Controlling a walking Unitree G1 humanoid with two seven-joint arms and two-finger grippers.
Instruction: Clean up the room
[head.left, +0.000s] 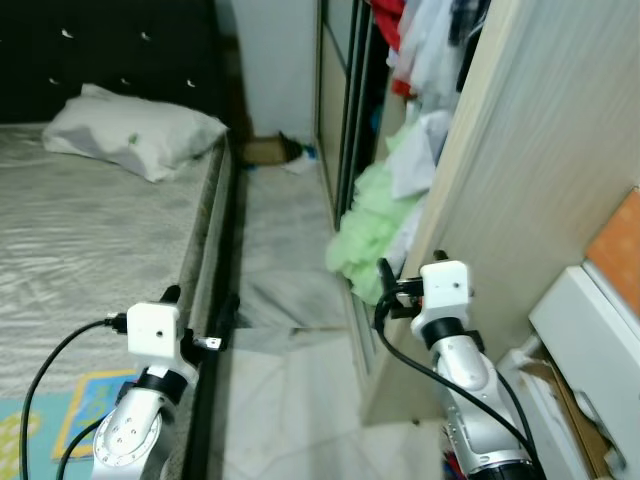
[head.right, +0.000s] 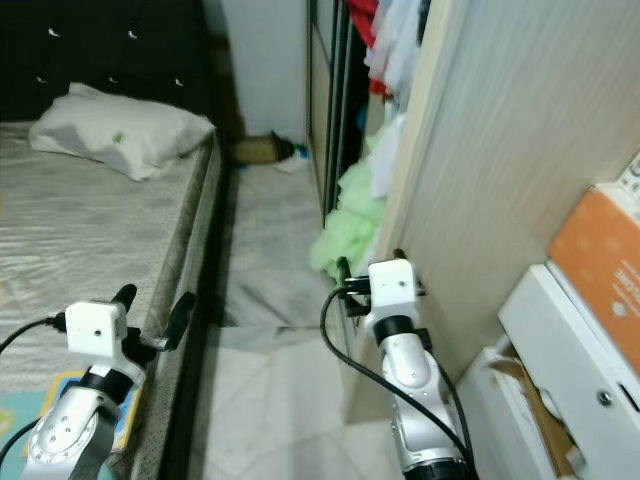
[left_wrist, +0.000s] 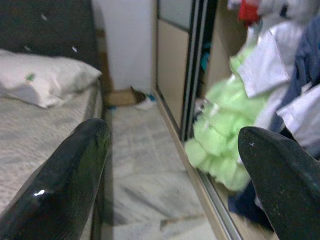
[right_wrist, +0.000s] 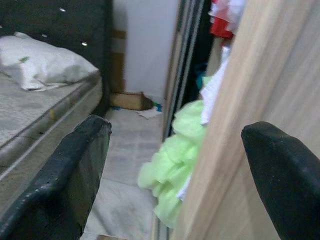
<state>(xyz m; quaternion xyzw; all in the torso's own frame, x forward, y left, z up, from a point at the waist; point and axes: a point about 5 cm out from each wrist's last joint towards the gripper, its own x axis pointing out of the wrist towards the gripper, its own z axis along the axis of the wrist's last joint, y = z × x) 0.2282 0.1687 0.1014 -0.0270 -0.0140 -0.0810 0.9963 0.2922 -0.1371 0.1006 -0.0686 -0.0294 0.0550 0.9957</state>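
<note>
A narrow strip of pale floor (head.left: 285, 250) runs between the grey bed (head.left: 80, 260) and the open closet (head.left: 350, 120).

The fluffy light-green cloth (head.left: 365, 240) spills out of the closet's bottom edge onto the floor. The left gripper (head.right: 150, 318) hangs by the bed edge, the right gripper (head.left: 382, 290) just beside the cloth; both have their fingers spread apart, holding nothing.

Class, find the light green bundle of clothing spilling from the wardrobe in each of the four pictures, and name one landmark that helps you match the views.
Left eye view: the green bundle sits right of centre, at the wardrobe's foot.
Right eye view: near centre, just above the right pincer.
Left wrist view: right of centre, between the two black fingers.
Right wrist view: lower centre, beside the wooden panel.
Shared landmark: the white pillow on the bed.
</note>
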